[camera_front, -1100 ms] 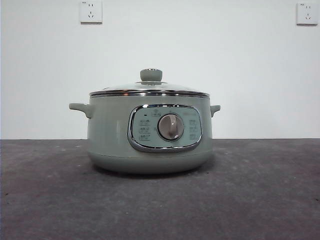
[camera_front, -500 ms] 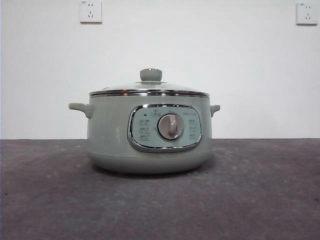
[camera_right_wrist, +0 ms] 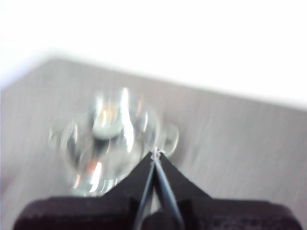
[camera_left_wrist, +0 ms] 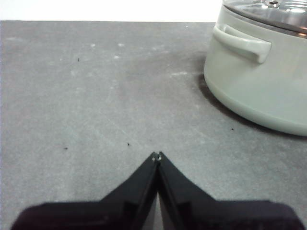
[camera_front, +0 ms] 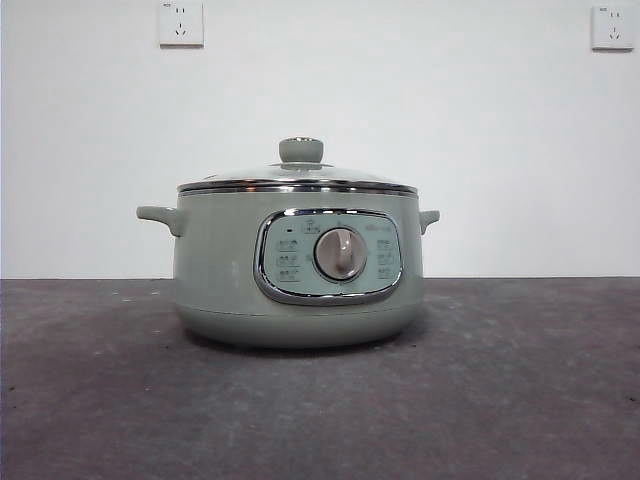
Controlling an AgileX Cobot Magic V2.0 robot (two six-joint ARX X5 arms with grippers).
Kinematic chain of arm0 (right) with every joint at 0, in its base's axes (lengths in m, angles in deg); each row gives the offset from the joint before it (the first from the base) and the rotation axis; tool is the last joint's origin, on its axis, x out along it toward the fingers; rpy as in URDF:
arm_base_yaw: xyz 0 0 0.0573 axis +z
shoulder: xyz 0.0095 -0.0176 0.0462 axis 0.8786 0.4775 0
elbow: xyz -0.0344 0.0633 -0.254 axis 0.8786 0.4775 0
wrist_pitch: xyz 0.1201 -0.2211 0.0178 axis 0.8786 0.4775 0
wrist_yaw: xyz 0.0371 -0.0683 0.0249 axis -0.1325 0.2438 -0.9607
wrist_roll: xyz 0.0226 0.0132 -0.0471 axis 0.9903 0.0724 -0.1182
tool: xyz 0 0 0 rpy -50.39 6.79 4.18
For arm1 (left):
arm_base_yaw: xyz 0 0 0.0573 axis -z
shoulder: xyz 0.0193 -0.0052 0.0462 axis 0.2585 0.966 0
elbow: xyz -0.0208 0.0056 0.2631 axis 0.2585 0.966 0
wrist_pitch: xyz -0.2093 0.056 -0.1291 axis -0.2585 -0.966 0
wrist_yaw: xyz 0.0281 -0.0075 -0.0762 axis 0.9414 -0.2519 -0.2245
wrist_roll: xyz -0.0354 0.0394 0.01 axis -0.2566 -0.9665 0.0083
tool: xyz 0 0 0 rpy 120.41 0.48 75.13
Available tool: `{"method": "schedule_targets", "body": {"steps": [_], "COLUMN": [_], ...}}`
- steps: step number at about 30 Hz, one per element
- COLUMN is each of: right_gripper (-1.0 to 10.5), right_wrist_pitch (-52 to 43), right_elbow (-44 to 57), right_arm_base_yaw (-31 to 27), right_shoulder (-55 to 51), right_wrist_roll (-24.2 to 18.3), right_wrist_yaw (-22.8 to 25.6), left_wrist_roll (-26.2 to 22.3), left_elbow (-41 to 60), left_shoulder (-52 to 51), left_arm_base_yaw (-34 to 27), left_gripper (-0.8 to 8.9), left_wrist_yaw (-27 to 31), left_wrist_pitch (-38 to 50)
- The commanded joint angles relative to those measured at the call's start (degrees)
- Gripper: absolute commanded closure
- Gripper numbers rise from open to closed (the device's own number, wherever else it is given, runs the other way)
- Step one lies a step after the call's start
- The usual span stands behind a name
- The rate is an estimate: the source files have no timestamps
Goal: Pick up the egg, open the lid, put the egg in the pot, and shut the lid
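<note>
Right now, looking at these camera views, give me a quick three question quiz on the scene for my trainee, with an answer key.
1. True or false: the lid sits closed on the pot.
2. Multiple choice: the left gripper has its fingers A) shut, holding nothing, B) shut on the egg, C) wide open.
3. In the right wrist view, what lies below the right gripper?

Key: 1 true. 2 A. 3 the pot with its lid, blurred. No egg shows in any view.

Plain white wall [camera_front: 480,150] bearing two white sockets, upper left [camera_front: 181,22] and upper right [camera_front: 613,27]; dark grey speckled tabletop [camera_front: 520,400].
</note>
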Motion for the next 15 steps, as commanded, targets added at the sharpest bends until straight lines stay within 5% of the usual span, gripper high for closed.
{"method": "schedule_targets", "body": {"steps": [1,5,15], "right_gripper": [9.5,9.5,9.5], "right_wrist_pitch": [-4.98,-16.52,-35.39], "right_elbow": [9.11,26.73,63.14], "right_arm_base_yaw": [-5.95,-11.52,-12.61], "right_shoulder": [-8.0,-20.46,-40.3], "right_wrist_roll": [-1.62,-2.08,0.59], "right_wrist_yaw": [2.21,8.09,8.0], "left_wrist_roll": [0.5,0.5,0.5], "left_elbow": [0.59,0.59,0.59], "left_shoulder": [0.61,1.36,1.99], "left_arm_base_yaw": [-0.17,-0.17,-0.17], "left_gripper": [8.17,8.17,8.17], "left_wrist_yaw": [-0.15,-0.15,-0.17], "left_wrist_pitch": [0.37,0.37,0.39]}}
